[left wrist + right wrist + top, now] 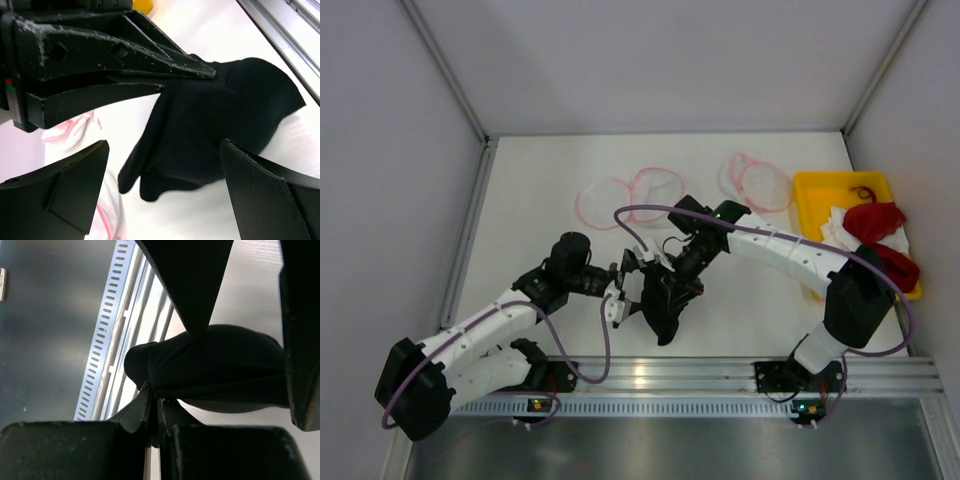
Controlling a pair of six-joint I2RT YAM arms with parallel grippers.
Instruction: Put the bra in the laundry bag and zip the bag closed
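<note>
Seen from above, the bra [665,305] is found well left of the yellow tray [817,195] and nearer the arm bases than it, with both arms bent over it. The grip cannot be read from up there. It is settled by the left wrist view: the right pincer [212,74] is clamped on an upper edge of the matte black cloth. That cloth is held in soft folds clear of the white counter [190,220], with one pointed wing trailing low. The left pincer [164,145] is held wide apart, with nothing gripped. In the right wrist view a smooth domed cup is shown, with a slotted metal rail [107,330] behind. Only overhead is a laundry bag [764,187] seen whole, round, translucent and pink-trimmed, just left of the tray. Red garments [880,235] are heaped in the tray.
</note>
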